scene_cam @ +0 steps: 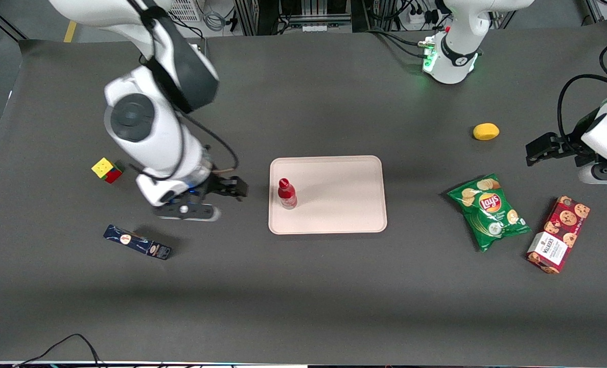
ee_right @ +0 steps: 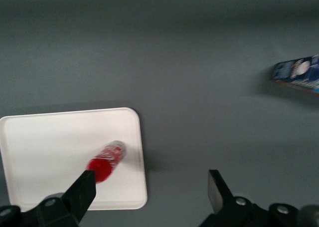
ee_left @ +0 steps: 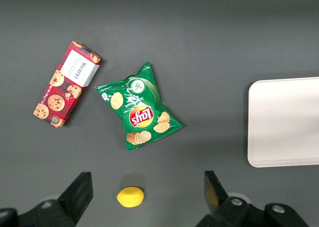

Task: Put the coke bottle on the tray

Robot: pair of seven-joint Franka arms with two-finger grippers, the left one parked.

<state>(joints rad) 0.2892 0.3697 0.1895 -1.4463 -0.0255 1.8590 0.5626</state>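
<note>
The coke bottle (scene_cam: pixel 286 193) stands upright on the pale pink tray (scene_cam: pixel 334 214), close to the tray edge that faces the working arm. The right wrist view shows the same red bottle (ee_right: pixel 105 162) on the tray (ee_right: pixel 45 137). My right gripper (scene_cam: pixel 234 188) hangs above the bare table beside that tray edge, a short way from the bottle. It is open (ee_right: pixel 149 189), its fingers spread wide with nothing between them.
A dark blue box (scene_cam: pixel 137 242) lies nearer the front camera than the gripper, and a coloured cube (scene_cam: pixel 107 169) sits past the arm. Toward the parked arm's end lie a green chip bag (scene_cam: pixel 488 210), a cookie box (scene_cam: pixel 558 234) and a yellow lemon (scene_cam: pixel 486 131).
</note>
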